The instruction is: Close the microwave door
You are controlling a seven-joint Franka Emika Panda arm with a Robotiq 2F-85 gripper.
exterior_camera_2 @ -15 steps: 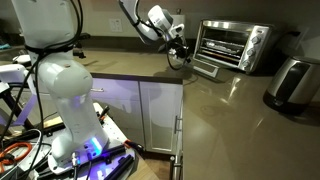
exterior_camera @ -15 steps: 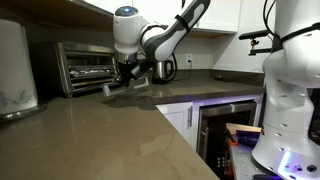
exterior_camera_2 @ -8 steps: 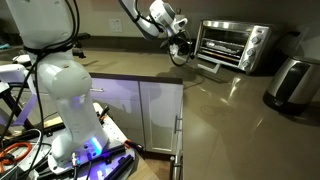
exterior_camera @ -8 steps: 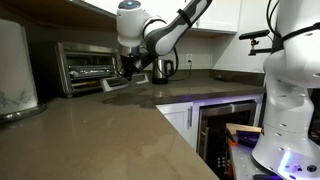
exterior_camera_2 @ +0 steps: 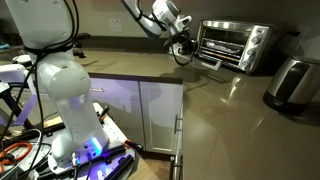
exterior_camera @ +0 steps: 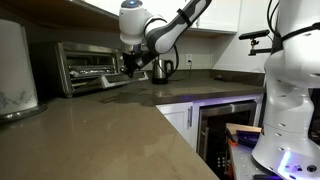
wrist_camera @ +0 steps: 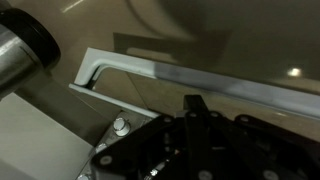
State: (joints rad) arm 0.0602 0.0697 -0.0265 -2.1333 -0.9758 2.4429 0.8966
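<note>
The microwave, a small silver toaster-oven-style box, stands at the back of the counter and shows in both exterior views. Its door hangs partly open, tilted up from its bottom hinge. My gripper is at the door's front edge, by the handle. In the wrist view the long silver bar handle runs just beyond my fingertips. The fingers are pressed together and hold nothing.
A kettle stands behind the gripper. A large white appliance is beside the microwave. A silver appliance sits on the counter. A black glass-front unit is under the counter. The white robot base stands on a stand.
My gripper has risen and moved toward the microwave. The door has swung up from lying flat to partly raised.
</note>
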